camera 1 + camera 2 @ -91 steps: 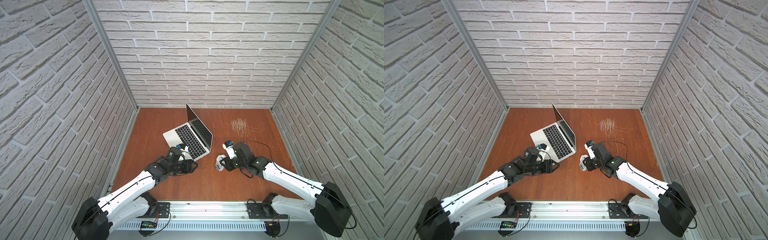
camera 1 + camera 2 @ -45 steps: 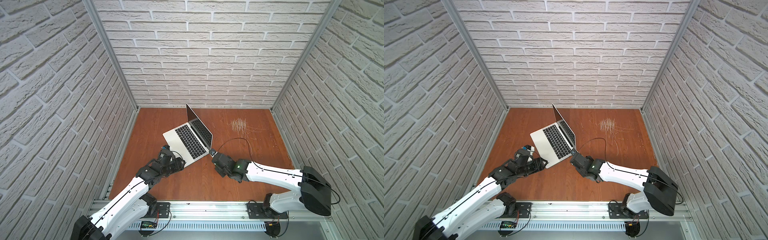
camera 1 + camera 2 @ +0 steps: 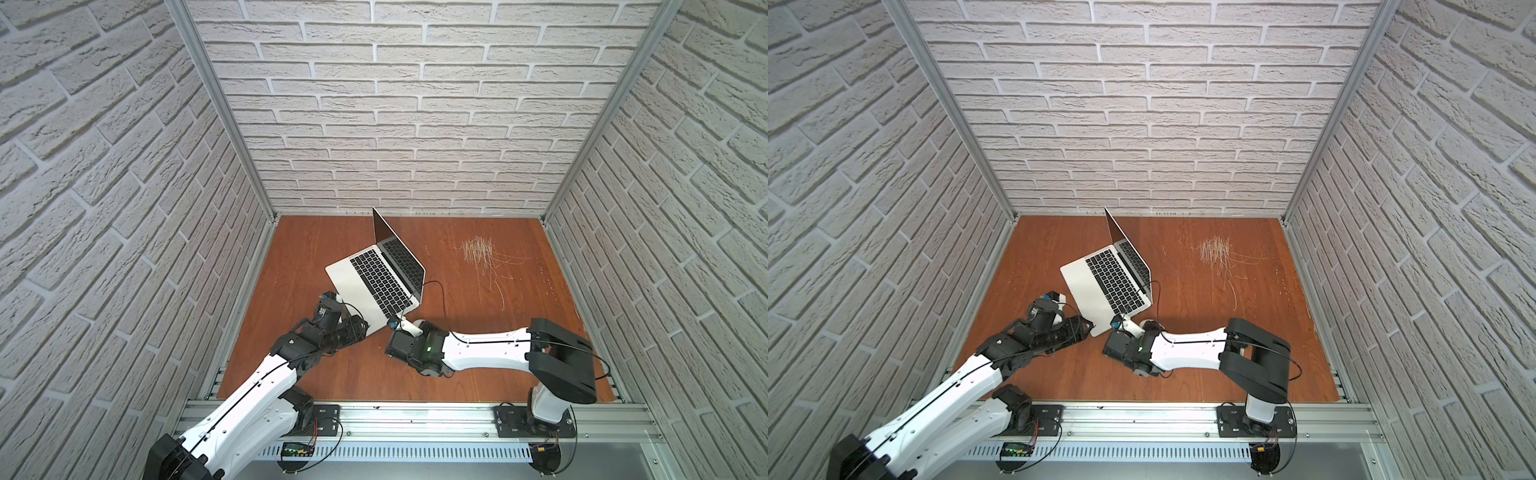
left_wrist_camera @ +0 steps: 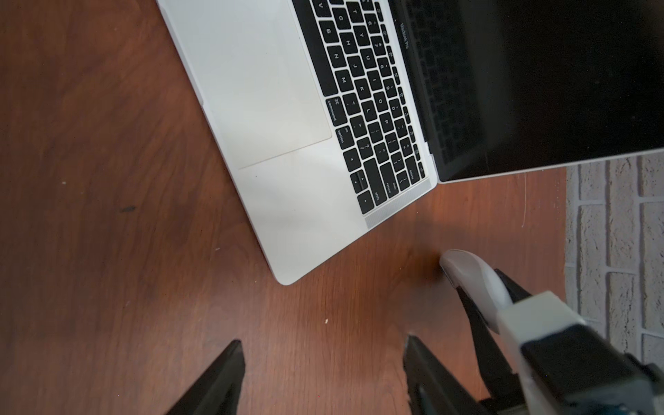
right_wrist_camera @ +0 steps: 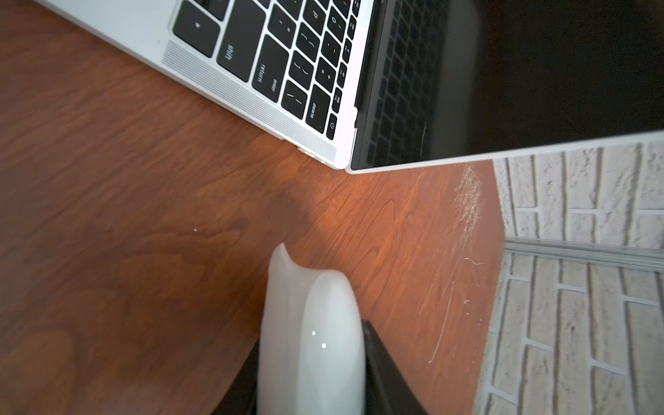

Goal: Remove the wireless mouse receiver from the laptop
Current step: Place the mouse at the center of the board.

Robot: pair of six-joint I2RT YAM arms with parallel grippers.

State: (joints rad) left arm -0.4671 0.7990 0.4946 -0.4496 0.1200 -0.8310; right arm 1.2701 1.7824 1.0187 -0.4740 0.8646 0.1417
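Observation:
The silver laptop (image 3: 353, 274) (image 3: 1084, 282) stands open on the wooden table, turned at an angle. A small pale nub (image 5: 304, 149), which looks like the wireless mouse receiver, sticks out of the laptop's (image 5: 143, 21) side edge near the hinge. My right gripper (image 5: 312, 345) (image 3: 402, 326) is shut on a white mouse (image 5: 309, 323) (image 4: 470, 276), held just off that side of the laptop. My left gripper (image 4: 323, 359) (image 3: 360, 328) hangs open over bare table, close to the laptop's (image 4: 251, 90) front corner, with nothing between its fingers.
A patch of pale scratches (image 3: 478, 253) marks the table to the right of the laptop. A black cable (image 3: 436, 291) from my right arm loops past the laptop's near right corner. Brick-patterned walls close in the table on three sides.
My right arm has swung low across the front, carrying the mouse to the laptop's right front corner. My left gripper has pulled back to the front corner and its jaws have widened.

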